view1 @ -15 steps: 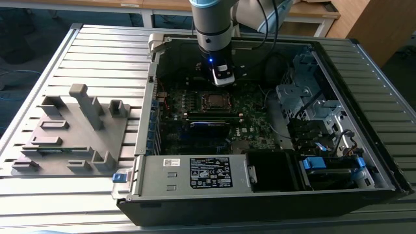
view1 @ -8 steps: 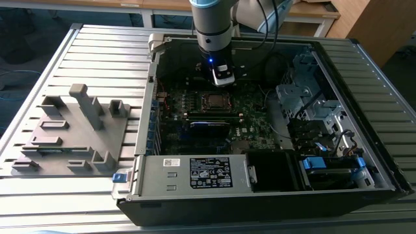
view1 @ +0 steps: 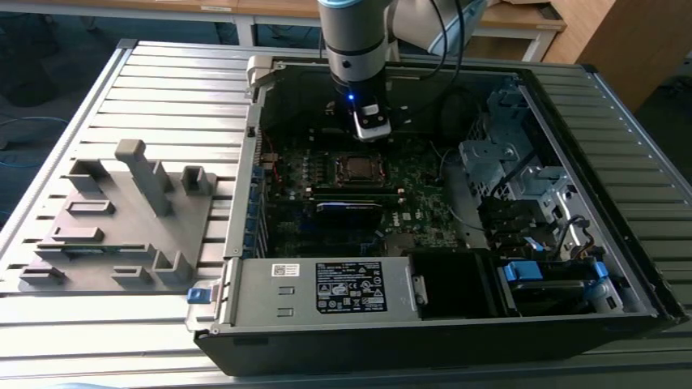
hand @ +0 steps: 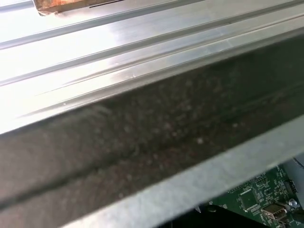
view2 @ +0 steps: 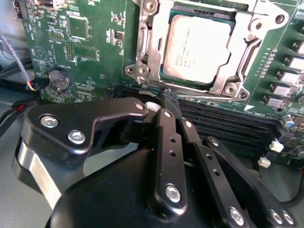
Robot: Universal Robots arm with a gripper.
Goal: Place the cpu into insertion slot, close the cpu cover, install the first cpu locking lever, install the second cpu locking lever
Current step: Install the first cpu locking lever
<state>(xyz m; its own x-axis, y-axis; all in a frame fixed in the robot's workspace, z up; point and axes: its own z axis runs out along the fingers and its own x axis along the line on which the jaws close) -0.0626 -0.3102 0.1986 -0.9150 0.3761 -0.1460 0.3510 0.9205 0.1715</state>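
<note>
The cpu (view2: 198, 47), a flat silver-grey square, lies in the insertion slot (view2: 162, 72), of which a dark edge shows beside the chip. The silvery cpu cover (view2: 237, 71) lies flat around it, with the chip showing through its window. In the exterior view the same socket (view1: 357, 168) sits mid-board inside the open computer case. My gripper (view2: 167, 97) hangs just off one side of the socket, over the black memory slots (view2: 228, 123). Its two black fingers are pressed together with nothing between them. In the exterior view the gripper (view1: 371, 132) hovers just behind the socket.
A grey fixture block (view1: 119, 219) stands on the slatted table at the exterior view's left. Inside the case are a power supply (view1: 324, 288), a drive cage (view1: 508, 162) and loose cables. A coin battery (view2: 59, 80) sits on the board. The first wrist view shows the case wall (hand: 156, 142).
</note>
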